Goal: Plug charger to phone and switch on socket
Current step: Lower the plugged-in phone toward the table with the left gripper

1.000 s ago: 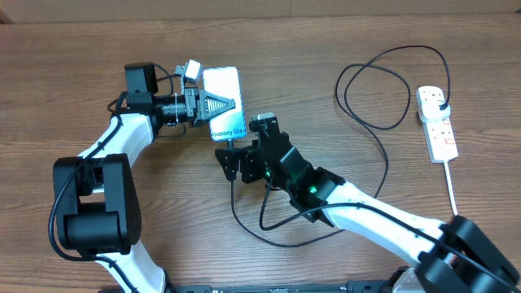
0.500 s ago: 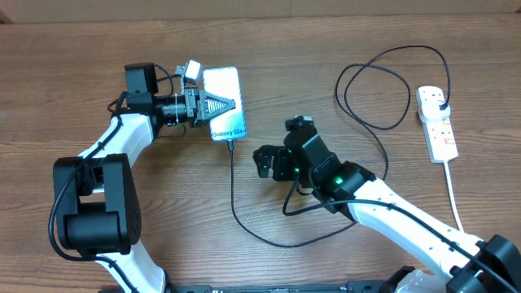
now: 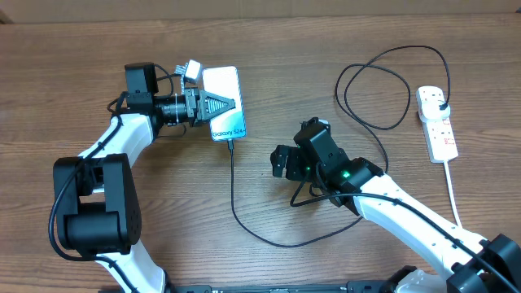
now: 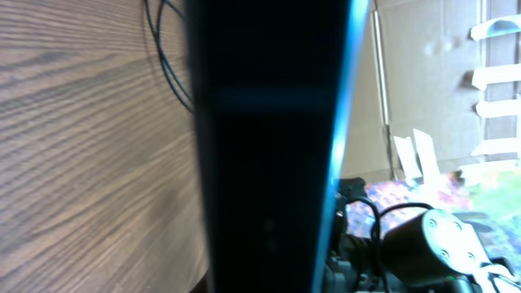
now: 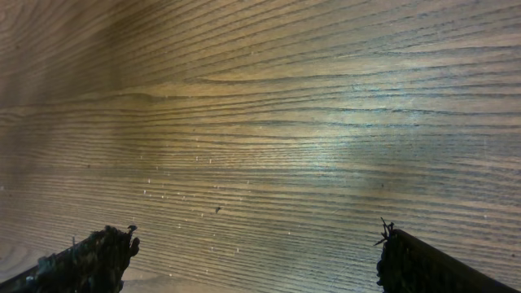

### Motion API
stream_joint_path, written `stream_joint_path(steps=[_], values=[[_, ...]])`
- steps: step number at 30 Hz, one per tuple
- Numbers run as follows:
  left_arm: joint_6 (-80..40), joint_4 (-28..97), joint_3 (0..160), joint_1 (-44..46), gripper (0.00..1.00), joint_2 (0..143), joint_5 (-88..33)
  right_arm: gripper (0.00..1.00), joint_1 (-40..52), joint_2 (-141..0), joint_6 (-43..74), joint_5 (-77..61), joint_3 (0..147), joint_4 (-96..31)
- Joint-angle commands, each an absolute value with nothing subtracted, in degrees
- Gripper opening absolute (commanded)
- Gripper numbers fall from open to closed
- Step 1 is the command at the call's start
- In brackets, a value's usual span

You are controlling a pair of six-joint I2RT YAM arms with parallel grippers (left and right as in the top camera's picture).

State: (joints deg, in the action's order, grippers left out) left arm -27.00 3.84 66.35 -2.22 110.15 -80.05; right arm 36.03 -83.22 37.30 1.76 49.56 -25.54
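Note:
The phone (image 3: 221,81) is held up above the table's upper left, its blue screen up, and my left gripper (image 3: 224,103) is shut on it from the left. In the left wrist view the phone's dark edge (image 4: 269,146) fills the middle. The charger's black cable (image 3: 233,195) leaves the phone's lower end, where its connector tip (image 3: 232,144) sits. It loops across the table to a black plug (image 3: 440,99) in the white socket (image 3: 440,134) at the far right. My right gripper (image 3: 281,161) hovers open right of the cable, with only bare wood between its fingertips (image 5: 106,252).
The socket's thick white cord (image 3: 452,191) runs down toward the front right edge. The charger cable makes a wide loop (image 3: 383,73) at the upper right and a low bend (image 3: 285,242) near the front. A cardboard wall (image 3: 326,8) borders the back.
My right gripper has drawn back from the phone's lower end, moving right by about a hand's width, still open. The left gripper and phone have not moved.

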Motion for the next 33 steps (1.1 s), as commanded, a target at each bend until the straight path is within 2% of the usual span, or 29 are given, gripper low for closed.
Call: stream_joint_path(steps=[1, 18, 33], values=[[-25.45, 3.57, 66.15, -2.2, 0.04, 109.4, -78.11, 1.0, 35.92, -82.37, 37.52, 2.48, 50.74, -25.39], [-20.73, 11.11, 66.13, -2.02, 0.04, 109.4, -65.01, 1.0, 35.92, -82.37, 37.52, 2.48, 50.74, -25.39], [-21.21, 12.93, 66.13, 3.27, 0.04, 109.4, -50.76, 1.0, 35.92, -82.37, 37.54, 2.46, 50.74, -25.39]])
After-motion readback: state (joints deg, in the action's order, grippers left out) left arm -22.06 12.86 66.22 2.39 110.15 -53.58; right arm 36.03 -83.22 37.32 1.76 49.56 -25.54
